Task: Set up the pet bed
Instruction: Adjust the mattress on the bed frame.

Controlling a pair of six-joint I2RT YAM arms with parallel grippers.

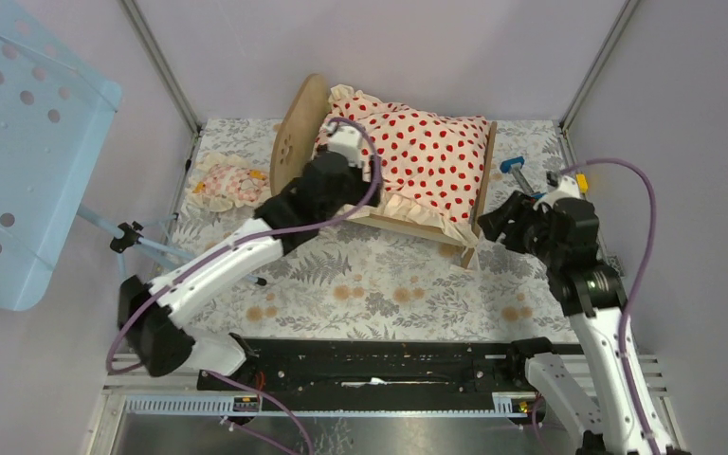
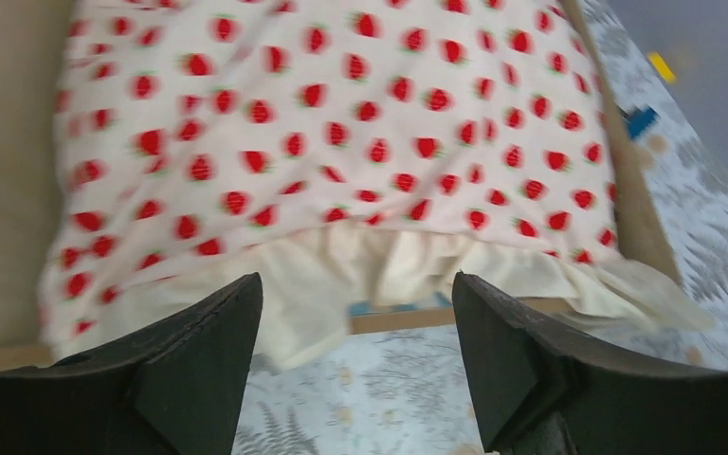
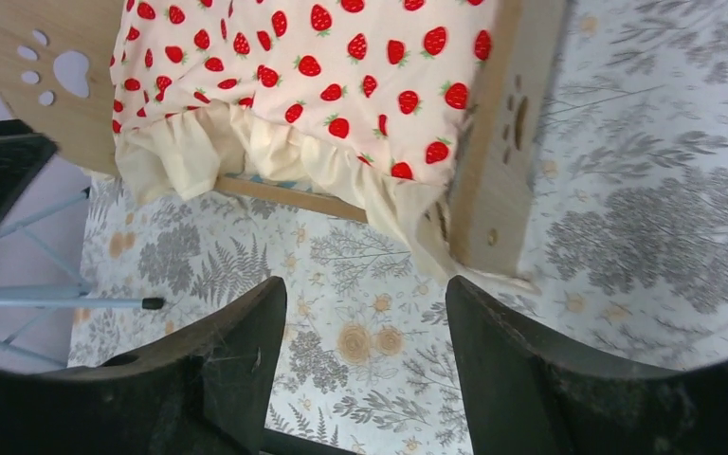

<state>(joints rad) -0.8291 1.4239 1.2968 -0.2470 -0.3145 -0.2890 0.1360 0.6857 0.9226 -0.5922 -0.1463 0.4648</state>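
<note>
Pet bed sat at 12 o'clock on the floral table w/ the red-dotted blanket spread over it, ruffle hanging off the 6 o'clock rail. My left gripper hovered nr the headboard end, jaws wide apart, empty. My right gripper hung at 4 o'clock off the footboard, also spread, holding nothing. Pillow lay at the bed's 9 o'clock.

The table wears a cloth printed with grey ferns and tan blossoms, spread from the far edge down to a black metal rail that runs along the near edge. Plain, pale lilac-grey walls close in the far side and both flanks. Slim aluminium posts rise at the two far corners. Off the left edge stands a light-blue perforated metal panel on thin blue legs. Nearer than the rail lies a strip of dull grey sheet metal. The light is soft and even, and the shadows are faint.
</note>
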